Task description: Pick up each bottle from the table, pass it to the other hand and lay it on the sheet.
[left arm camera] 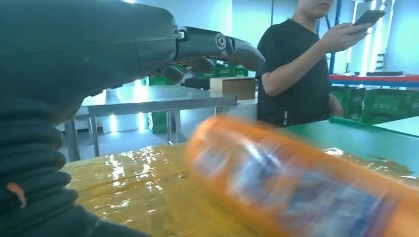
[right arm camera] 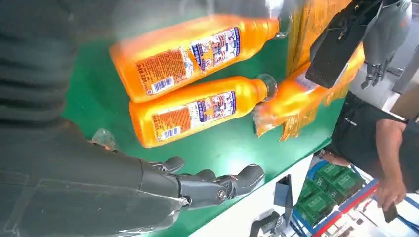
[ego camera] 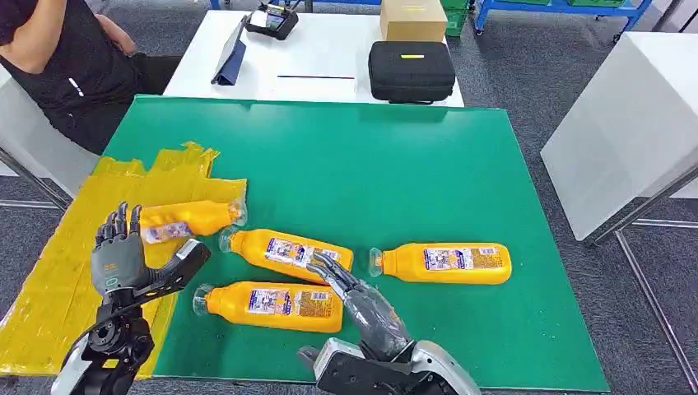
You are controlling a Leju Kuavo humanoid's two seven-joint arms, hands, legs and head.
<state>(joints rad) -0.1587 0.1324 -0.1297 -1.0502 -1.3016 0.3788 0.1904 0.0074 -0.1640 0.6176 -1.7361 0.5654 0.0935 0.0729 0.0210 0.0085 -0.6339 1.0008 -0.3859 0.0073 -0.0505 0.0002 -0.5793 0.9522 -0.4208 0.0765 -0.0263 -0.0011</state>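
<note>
We are seeing the left hand (ego camera: 118,257) hanging open and empty just beside the bottle (ego camera: 191,220) lying on the yellow sheet (ego camera: 58,288), while the right hand (ego camera: 355,298), fingers spread and holding nothing, is hovering over two more bottles (ego camera: 284,251) on the green mat (ego camera: 395,173). These are lying close together, so we are judging that reaching for one risks nudging its neighbour (ego camera: 272,303) into a roll. A fourth bottle (ego camera: 444,263) is lying apart, and a person (ego camera: 70,58) is sitting near the sheet's far corner.
</note>
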